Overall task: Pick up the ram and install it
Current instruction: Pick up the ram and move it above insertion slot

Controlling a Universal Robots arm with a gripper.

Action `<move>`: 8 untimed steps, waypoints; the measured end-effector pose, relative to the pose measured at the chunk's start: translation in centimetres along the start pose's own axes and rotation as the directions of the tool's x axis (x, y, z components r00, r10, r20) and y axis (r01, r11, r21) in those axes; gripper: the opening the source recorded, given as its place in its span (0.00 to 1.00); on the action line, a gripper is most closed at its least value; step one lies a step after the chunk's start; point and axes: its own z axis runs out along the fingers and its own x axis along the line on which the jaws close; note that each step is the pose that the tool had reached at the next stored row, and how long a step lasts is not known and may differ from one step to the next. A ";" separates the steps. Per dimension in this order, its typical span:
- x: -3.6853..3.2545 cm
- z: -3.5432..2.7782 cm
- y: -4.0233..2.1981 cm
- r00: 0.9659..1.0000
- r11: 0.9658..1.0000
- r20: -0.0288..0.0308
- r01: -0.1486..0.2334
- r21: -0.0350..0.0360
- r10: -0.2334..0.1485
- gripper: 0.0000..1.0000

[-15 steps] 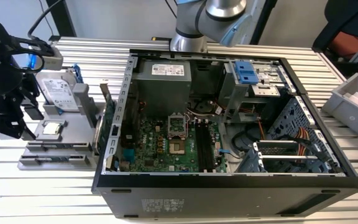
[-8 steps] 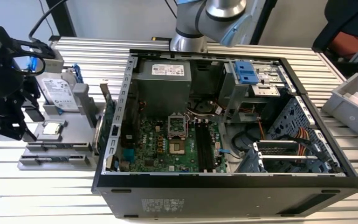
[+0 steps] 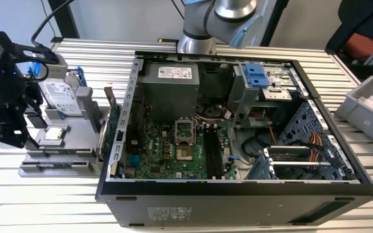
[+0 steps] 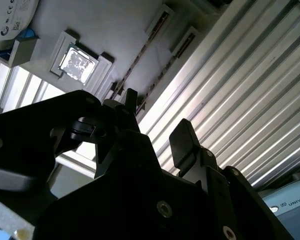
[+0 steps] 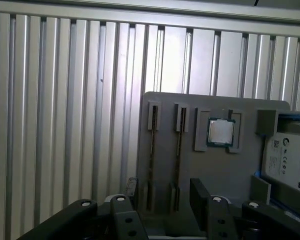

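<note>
The black two-fingered pincer [image 5: 165, 192] is spread and holds nothing. It hangs above one end of a flat grey holder plate [image 5: 190, 105] that lies on the ribbed aluminium worktop [image 5: 65, 100], and it touches nothing on the plate.

The ram, a thin dark-green circuit-board stick [image 5: 152, 145], stands on its edge in a narrow slot of that holder. A second stick of the same kind [image 5: 179, 145] stands in the parallel slot just beside it, and I cannot tell which of the two is meant. On the holder, both stand on the side of the square silver processor chip [image 5: 221, 132] that is away from the silver hard drive [image 5: 287, 160].

The sticks' long axes run along the holder, leading straight away from the pincer, and the line from one finger to the other crosses that axis squarely. So the opening is already turned to take a stick by its broad faces. In the first wrist view one finger [image 5: 131, 187] sits outside the first stick and the other finger [image 5: 200, 192] sits outside the second. By my judgement the opening is centred on the gap between the two sticks, not over either one.

In the exterior view the open black computer case [image 3: 238, 194] stands just beside the holder, on the exterior view's right. The long black slots [image 3: 209, 150] on its green motherboard [image 3: 167, 155] are well apart from the sticks, so no ram has yet been lifted or installed.
</note>
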 end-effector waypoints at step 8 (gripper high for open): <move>0.02 0.51 -0.02 1.000 1.000 0.000 0.000 0.000 0.000 1.00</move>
